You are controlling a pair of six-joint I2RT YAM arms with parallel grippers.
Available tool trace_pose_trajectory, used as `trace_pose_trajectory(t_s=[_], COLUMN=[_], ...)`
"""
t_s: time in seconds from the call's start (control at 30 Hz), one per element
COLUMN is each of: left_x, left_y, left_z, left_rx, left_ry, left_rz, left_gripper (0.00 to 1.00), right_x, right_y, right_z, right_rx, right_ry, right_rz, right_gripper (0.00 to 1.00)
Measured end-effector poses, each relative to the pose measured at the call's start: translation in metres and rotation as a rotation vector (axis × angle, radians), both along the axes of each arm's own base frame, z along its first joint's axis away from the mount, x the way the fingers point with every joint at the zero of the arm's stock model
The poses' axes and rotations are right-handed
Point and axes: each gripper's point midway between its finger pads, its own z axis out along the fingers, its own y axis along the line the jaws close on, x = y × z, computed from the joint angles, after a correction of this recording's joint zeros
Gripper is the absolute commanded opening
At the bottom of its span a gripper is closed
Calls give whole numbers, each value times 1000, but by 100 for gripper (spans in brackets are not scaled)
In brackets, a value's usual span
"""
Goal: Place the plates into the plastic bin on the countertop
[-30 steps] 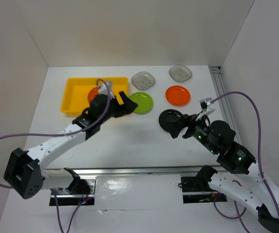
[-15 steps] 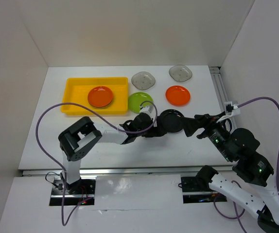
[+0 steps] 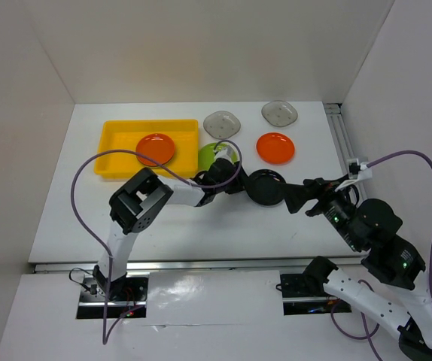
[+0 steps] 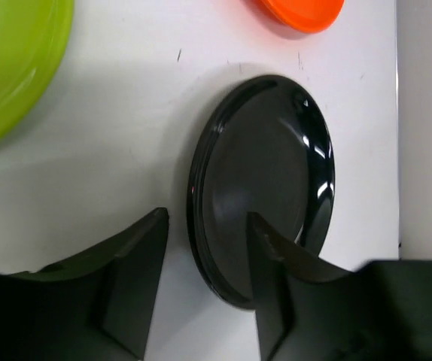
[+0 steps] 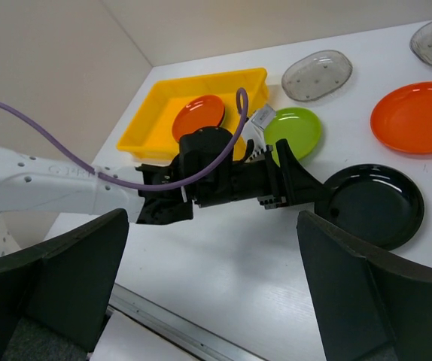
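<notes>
Now L pincer (image 4: 206, 219) agape astride black plate (image 4: 276, 165) rim, prob. no grip; R pincer (image 5: 212, 219) agape.

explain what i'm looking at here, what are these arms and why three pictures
Two robot arms are bolted at the near edge of a white countertop. One picture looks down from above; the other two come from a camera on each wrist. On the countertop: a yellow bin holding one orange plate, a second orange plate, a green plate, two grey plates and a black plate. The left tool has its fingers astride the black plate's rim, not yet closed. The right tool is wide open, holding nothing.
</notes>
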Motion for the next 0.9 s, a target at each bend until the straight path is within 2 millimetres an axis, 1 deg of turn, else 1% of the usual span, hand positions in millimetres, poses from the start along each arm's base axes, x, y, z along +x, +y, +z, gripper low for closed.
trace_pose_trajectory(t_s=[0.13,0.17,0.23,0.27,0.3,0.4,0.47,0.5,0.57,0.6,0.67,0.7,0.77,0.8,0.83,0.87,0.9], left_x=[9,9,9,8,8,6,3,1,-4,-6,-4,0,18,31,41,53,63], left_y=[-6,-7,-9,-9,-9,-12,-10,-7,5,12,32,43,72,93,114,142,170], left_z=[-2,-3,-4,-8,-10,-9,-9,-8,-1,6,33,50,94,119,140,162,178], left_rx=[-9,-11,-8,5,5,4,10,20,59,82,110,112,97,79,64,52,46], left_ry=[-1,0,7,16,27,36,47,54,80,94,100,93,59,33,11,-16,-39], left_rz=[-8,-12,-20,-25,-24,-39,-42,-42,-26,-12,32,60,140,196,248,319,389], left_gripper=[55,50,33,6,0,0,0,0,0,0,0,0,0,0,0,0,0], right_x=[0,0,0,0,0,0,0,0,2,3,8,12,23,31,39,48,57], right_y=[-1,-1,-2,-2,-2,-2,-3,-3,-5,-6,-6,-4,2,8,16,24,31], right_z=[1,1,2,2,2,2,2,2,2,1,-4,-10,-29,-40,-55,-71,-84], right_rx=[1,1,1,1,2,2,2,2,0,-3,-12,-24,-63,-78,-102,-130,-156], right_ry=[-4,-4,-5,-5,-5,-6,-6,-7,-6,-3,6,17,53,67,90,118,143], right_rz=[-3,-3,-6,-6,-6,-7,-10,-14,-28,-36,-56,-66,-84,-88,-88,-87,-86], right_gripper=[100,100,100,100,100,100,100,100,100,100,100,100,100,100,100,100,100])
